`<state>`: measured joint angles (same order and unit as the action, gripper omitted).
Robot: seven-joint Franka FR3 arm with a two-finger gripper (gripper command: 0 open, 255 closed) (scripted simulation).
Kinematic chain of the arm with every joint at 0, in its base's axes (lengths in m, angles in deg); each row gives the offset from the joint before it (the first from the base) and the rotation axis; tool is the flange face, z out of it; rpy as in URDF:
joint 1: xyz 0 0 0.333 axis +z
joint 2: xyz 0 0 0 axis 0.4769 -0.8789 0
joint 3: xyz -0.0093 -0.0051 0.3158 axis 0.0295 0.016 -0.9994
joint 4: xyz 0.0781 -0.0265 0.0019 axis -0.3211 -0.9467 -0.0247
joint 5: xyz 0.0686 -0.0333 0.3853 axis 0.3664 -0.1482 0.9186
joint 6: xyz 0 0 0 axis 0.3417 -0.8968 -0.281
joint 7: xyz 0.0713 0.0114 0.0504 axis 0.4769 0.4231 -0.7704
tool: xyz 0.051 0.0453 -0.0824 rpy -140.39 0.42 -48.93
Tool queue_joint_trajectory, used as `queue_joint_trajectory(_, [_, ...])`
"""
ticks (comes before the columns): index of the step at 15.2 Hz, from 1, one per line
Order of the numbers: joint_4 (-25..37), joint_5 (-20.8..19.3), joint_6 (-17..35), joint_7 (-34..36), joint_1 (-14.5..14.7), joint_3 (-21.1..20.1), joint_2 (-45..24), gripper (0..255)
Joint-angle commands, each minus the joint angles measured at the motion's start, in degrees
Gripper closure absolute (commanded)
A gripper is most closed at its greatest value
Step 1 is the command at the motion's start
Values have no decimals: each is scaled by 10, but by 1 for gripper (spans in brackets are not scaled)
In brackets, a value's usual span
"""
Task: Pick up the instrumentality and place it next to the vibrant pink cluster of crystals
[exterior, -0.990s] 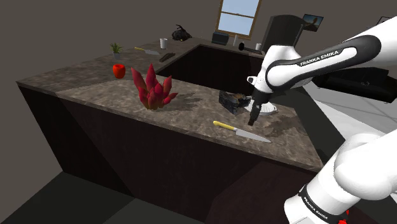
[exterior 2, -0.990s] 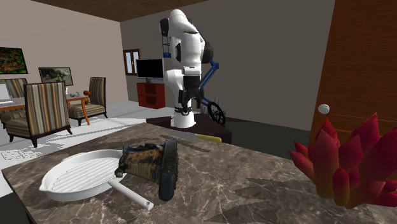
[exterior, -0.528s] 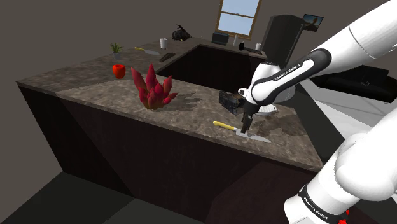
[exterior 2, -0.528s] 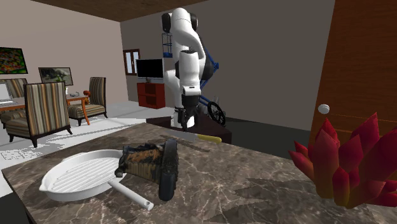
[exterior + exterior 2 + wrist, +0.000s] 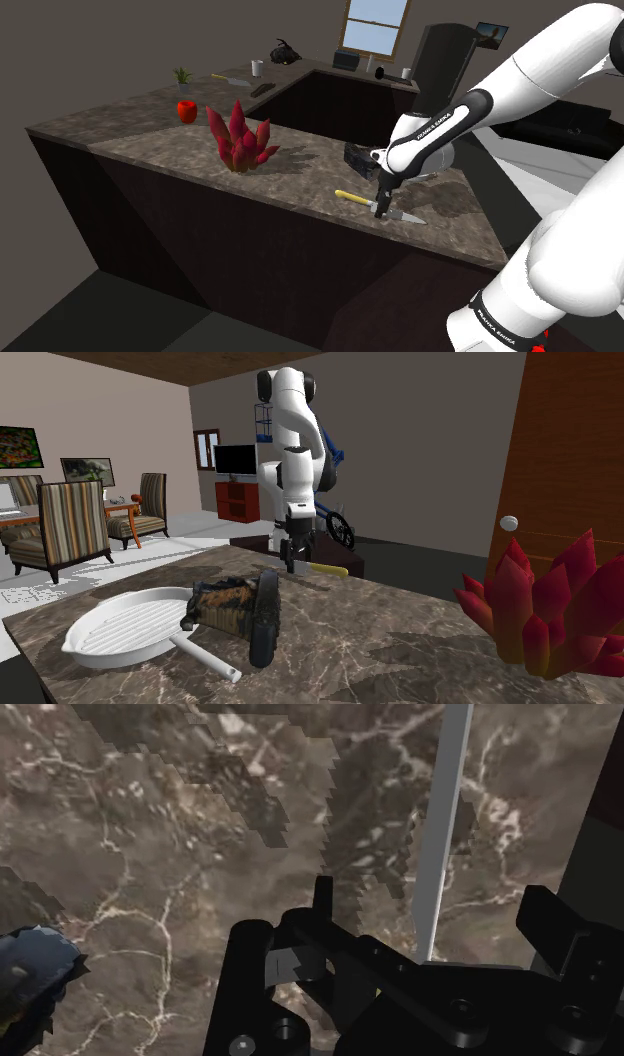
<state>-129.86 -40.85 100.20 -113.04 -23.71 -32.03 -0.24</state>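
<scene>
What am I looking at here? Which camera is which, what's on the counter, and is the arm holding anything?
This is a simulated white robot arm with a black two-finger gripper, working over a dark stone counter. One picture looks down from beside the arm's stand, one faces the arm across the counter, and one comes from a camera on the hand. On the counter lie a knife with a yellow handle, a red-pink crystal cluster, a white grill pan and a dark lump beside the pan. The gripper is low over the knife. In the wrist view its fingers stand apart with the blade between them, so nothing is held.
</scene>
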Motion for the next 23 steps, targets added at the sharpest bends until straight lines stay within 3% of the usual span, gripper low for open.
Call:
queue_joint_trajectory(1, [0,2,4,-2,0,0,-4,0])
queue_joint_trajectory(6, [0,2,4,-2,0,0,-4,0])
queue_joint_trajectory(7, [0,2,4,-2,0,0,-4,255])
queue_joint_trajectory(16, [0,2,4,-2,0,0,-4,255])
queue_joint_trajectory(23, [6,-30,-63,22,-6,-1,59,255])
